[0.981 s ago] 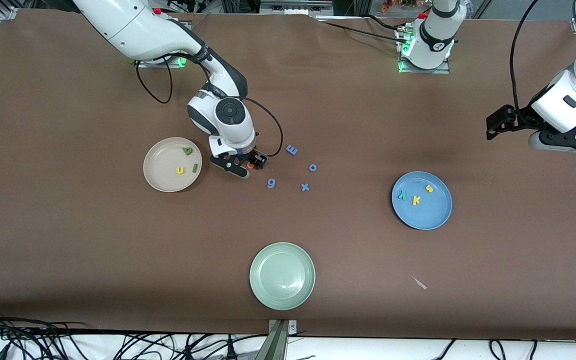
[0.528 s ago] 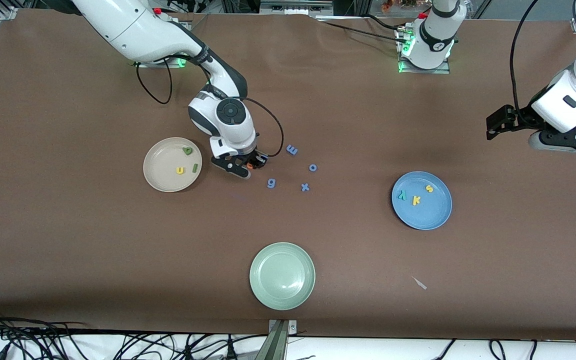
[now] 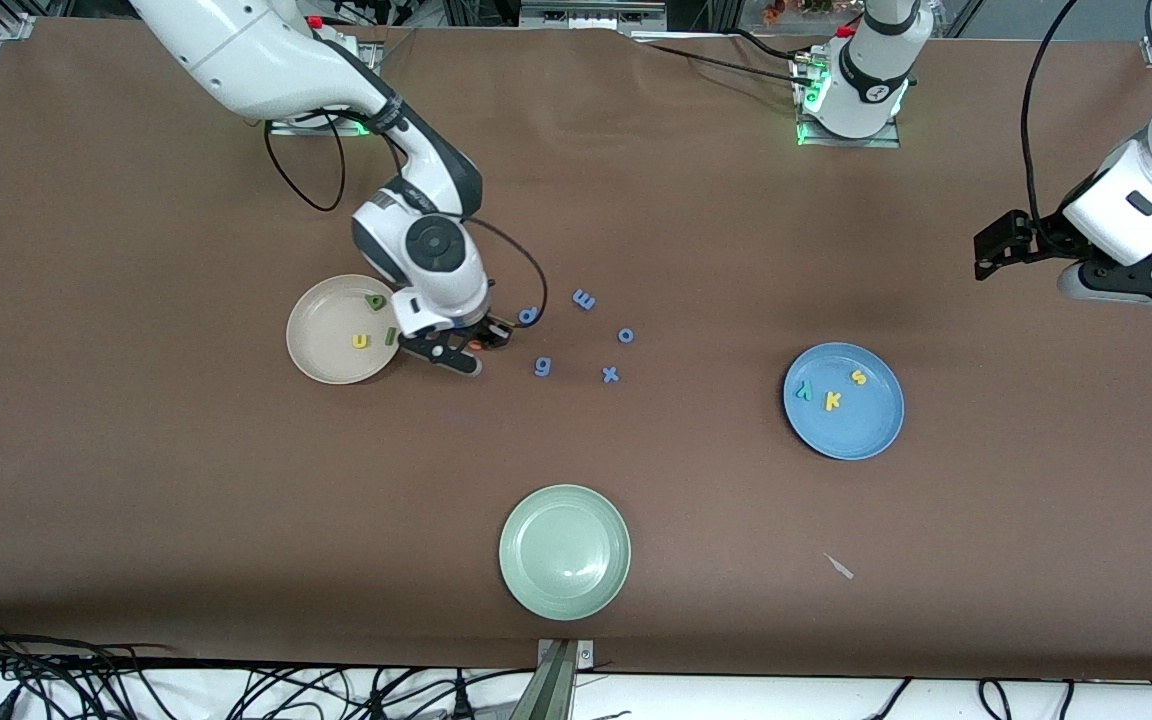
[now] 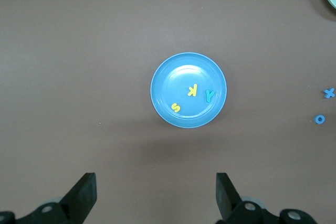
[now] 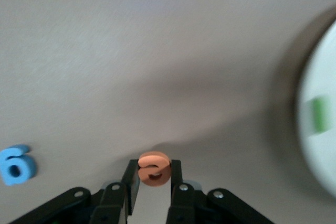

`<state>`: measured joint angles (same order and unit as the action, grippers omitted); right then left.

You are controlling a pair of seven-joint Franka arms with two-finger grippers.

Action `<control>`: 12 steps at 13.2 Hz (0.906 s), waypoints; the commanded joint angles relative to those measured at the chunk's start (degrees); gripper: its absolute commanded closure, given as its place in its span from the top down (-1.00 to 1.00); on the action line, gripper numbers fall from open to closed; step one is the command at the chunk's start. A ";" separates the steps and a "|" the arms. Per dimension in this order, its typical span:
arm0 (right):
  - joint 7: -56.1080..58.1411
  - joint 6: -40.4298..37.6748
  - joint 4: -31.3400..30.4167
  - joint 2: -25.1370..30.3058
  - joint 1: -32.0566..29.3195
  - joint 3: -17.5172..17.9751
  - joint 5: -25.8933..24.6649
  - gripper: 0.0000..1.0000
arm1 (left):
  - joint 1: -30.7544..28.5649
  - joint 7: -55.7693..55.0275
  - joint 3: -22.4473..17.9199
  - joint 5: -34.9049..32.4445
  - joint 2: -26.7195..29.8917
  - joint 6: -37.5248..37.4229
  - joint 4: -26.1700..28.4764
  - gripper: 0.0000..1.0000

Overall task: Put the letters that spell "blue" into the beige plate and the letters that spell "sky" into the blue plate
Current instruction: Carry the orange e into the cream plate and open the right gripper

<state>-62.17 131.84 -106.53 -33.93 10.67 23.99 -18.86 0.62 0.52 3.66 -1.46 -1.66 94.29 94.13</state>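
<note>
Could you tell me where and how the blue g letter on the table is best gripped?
My judgement: come straight down from above and pinch the blue g across its narrow outer edges. It lies flat on the table, with clear space around it; the blue letter just behind it is its closest neighbour.

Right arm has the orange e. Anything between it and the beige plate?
Nothing visible. The right gripper, shut on the orange e, is over bare table just beside the beige plate, on its blue-letter side. The l sits inside the plate near that rim; the rest has room. The left arm waits.
</note>
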 commanded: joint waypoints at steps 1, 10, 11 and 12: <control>18.08 -9.28 -0.87 6.23 -3.27 -2.45 4.97 -0.81 | 0.08 1.33 -0.06 -1.18 0.25 -0.78 -0.88 1.00; 34.30 -14.49 -13.18 20.04 -8.29 -5.35 4.98 0.11 | -0.01 1.33 -0.06 -1.18 0.16 -0.87 -0.88 1.00; 35.09 -15.46 -13.09 20.91 -8.38 -5.79 5.06 0.87 | -0.01 1.33 -0.06 -1.18 0.16 -0.78 -0.88 1.00; 35.36 -16.52 -12.48 21.62 -8.38 -5.97 5.06 0.98 | 0.08 1.33 -0.06 -1.18 0.16 -0.87 -0.88 1.00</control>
<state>-29.32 117.01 -117.80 -15.62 2.82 18.35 -15.01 0.62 0.62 3.66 -1.47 -1.65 94.29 94.07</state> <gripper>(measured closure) 0.608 0.000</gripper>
